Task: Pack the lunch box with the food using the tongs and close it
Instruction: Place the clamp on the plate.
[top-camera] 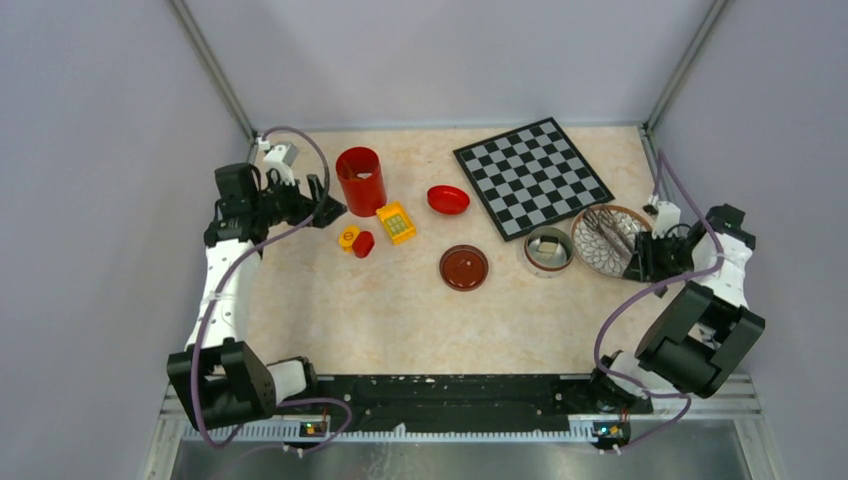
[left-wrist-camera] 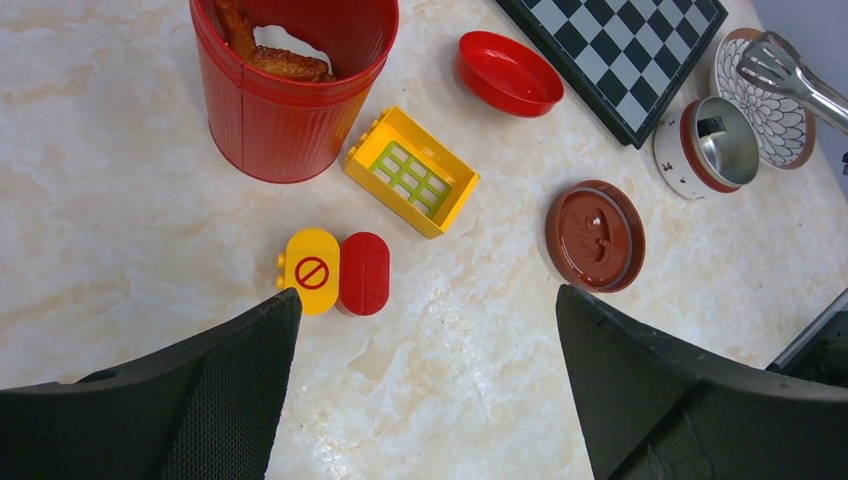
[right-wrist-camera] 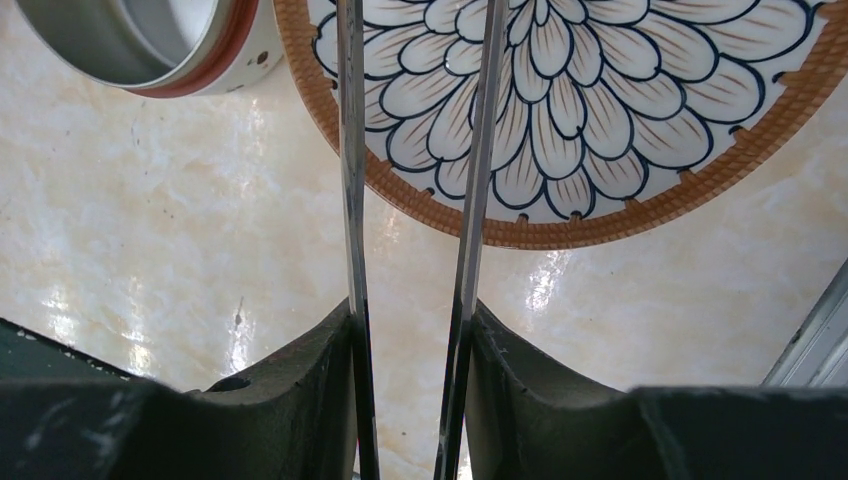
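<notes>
The lunch box (top-camera: 548,270) stands uncovered right of centre, steel inside with a reddish rim, and a pale piece of food (top-camera: 548,245) lies in it. It also shows in the left wrist view (left-wrist-camera: 672,165) and the right wrist view (right-wrist-camera: 235,55). Its brown lid (top-camera: 464,267) lies flat to its left. My right gripper (right-wrist-camera: 410,330) is shut on the silver tongs (right-wrist-camera: 350,150), whose arms reach over the patterned plate (right-wrist-camera: 620,120). Orange-brown fried food (left-wrist-camera: 285,65) sits in the red cup (left-wrist-camera: 290,120). My left gripper (left-wrist-camera: 428,330) hangs open near that cup, holding nothing.
A chessboard (top-camera: 530,175) lies at the back right and a red bowl (top-camera: 448,199) beside it. A yellow window block (left-wrist-camera: 412,172), a yellow sign block (left-wrist-camera: 311,270) and a red block (left-wrist-camera: 365,272) lie near the cup. Walls enclose the table.
</notes>
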Motion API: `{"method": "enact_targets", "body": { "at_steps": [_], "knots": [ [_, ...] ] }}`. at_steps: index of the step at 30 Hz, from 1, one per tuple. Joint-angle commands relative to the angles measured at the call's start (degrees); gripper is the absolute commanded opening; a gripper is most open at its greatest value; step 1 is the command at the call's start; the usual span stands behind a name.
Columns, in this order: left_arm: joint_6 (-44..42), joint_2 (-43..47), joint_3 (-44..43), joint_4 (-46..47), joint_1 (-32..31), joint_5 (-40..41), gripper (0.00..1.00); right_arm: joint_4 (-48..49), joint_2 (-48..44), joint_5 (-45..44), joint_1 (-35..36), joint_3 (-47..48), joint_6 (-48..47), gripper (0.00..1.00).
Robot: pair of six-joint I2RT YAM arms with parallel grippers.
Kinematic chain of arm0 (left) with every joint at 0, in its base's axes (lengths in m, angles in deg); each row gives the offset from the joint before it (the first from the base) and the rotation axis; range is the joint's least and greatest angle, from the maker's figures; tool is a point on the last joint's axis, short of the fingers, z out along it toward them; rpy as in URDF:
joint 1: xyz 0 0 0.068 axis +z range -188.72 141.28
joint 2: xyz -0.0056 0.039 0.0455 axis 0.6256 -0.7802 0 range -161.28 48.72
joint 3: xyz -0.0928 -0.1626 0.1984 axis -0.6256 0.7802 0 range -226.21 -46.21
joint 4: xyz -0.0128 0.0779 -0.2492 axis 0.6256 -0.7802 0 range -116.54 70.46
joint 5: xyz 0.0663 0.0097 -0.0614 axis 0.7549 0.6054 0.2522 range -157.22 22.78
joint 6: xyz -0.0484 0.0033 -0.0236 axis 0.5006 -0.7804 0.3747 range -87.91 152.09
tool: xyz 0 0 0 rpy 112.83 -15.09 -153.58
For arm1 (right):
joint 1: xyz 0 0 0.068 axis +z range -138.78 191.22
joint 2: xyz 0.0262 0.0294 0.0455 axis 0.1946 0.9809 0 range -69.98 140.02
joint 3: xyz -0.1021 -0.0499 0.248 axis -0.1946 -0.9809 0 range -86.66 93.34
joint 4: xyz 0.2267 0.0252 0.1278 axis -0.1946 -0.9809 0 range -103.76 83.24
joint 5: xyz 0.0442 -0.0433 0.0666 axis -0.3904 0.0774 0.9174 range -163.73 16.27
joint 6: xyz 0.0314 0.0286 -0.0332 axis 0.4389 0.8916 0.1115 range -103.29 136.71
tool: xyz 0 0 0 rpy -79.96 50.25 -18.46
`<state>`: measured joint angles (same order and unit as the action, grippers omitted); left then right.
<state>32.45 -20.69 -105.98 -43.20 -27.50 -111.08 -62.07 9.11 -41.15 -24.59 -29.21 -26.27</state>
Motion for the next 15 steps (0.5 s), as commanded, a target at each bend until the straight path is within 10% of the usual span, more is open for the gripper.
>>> {"method": "enact_targets", "body": {
  "at_steps": [1,15],
  "knots": [
    [-2.0,1.5,0.5,0.6,-0.8,1.3,0.99,4.5,0.0,0.5,-1.5,-1.8,-2.7,0.37],
    [-2.9,0.5,0.5,0.5,-2.5,2.0,0.99,7.6,0.5,-1.5,-2.9,-7.5,-4.4,0.48]
  ]
}}
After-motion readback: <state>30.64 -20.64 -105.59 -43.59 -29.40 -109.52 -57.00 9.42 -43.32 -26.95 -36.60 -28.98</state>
